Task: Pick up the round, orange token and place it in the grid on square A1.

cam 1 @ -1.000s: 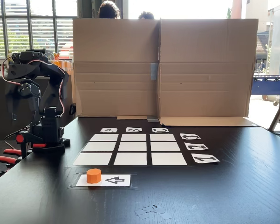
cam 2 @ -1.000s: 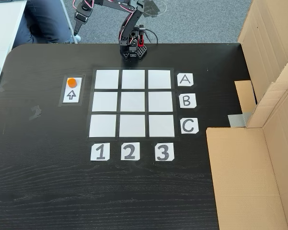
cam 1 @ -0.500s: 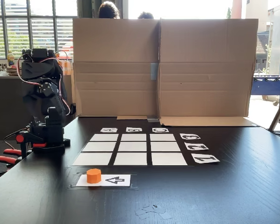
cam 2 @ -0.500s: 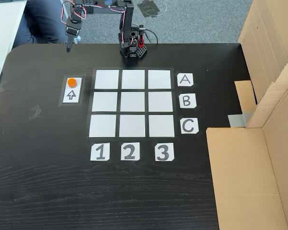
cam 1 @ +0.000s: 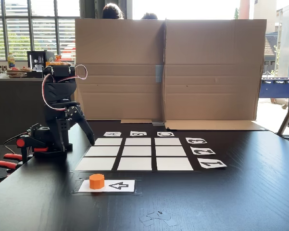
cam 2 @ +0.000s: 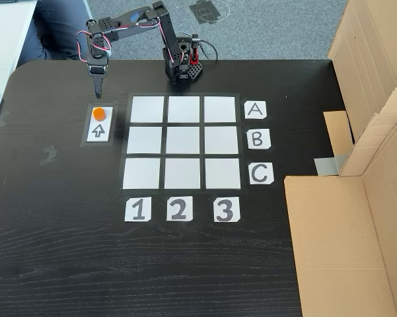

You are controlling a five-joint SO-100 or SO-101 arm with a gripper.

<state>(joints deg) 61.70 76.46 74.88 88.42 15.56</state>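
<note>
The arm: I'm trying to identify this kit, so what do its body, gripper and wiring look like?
The arm is built of black plastic segments on a black base with a red part on it. Loose red and white cables loop along its links. The gripper is black too, with long fingers that taper to a thin point. No markings are legible.

- A black wood-grain table (cam 2: pixel 66 264) carries everything.
- Directly on it: the grid (cam 2: pixel 182 142) (nine white cells), label cards (cam 2: pixel 256 109), an arrow card (cam 2: pixel 99 129), the arm's base (cam 2: pixel 183 69), and cardboard (cam 2: pixel 337 244).
</note>
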